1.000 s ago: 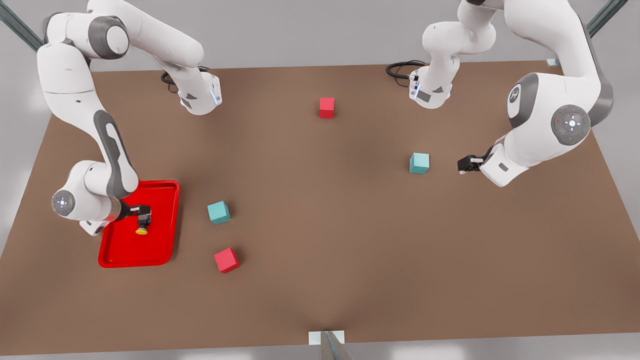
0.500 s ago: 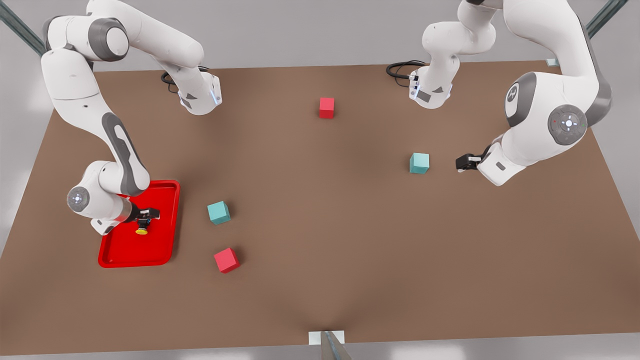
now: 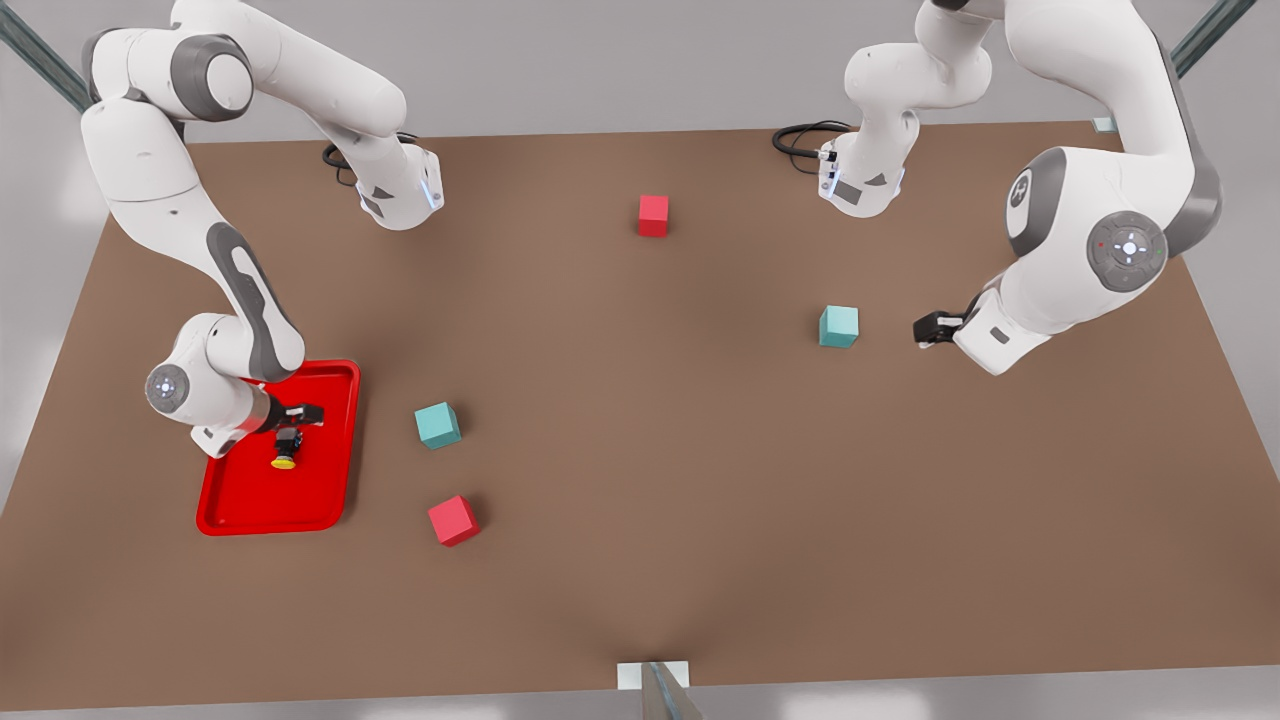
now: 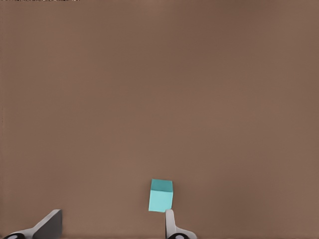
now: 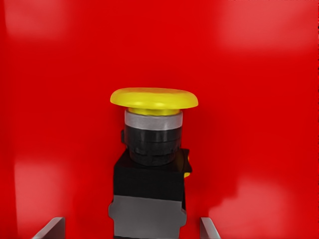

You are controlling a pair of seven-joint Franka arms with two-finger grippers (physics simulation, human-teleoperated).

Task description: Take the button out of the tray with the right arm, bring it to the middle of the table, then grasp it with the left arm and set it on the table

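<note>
Here the right gripper (image 3: pixel 297 418) sits over the tray (image 3: pixel 330 500), on the front view's left. Its jaws are apart, one fingertip (image 5: pixel 50 228) on each side of the button (image 3: pixel 286 448) without closing on it. The button lies in the tray with its yellow cap pointing away from the gripper and its black-grey body nearest the fingers. Cannot tell whether the fingers touch the body.

The left gripper (image 3: pixel 925 328) waits above the table (image 3: pixel 640 480) on the front view's right, jaws apart and holding nothing. A teal cube (image 3: pixel 838 326) sits just beside it; in the left wrist view this cube (image 4: pixel 160 195) lies close to one fingertip (image 4: pixel 170 224).

A second teal cube (image 3: pixel 437 425) and a red cube (image 3: pixel 453 520) lie near the tray. Another red cube (image 3: pixel 653 215) rests at the far side, well apart from the rest.
</note>
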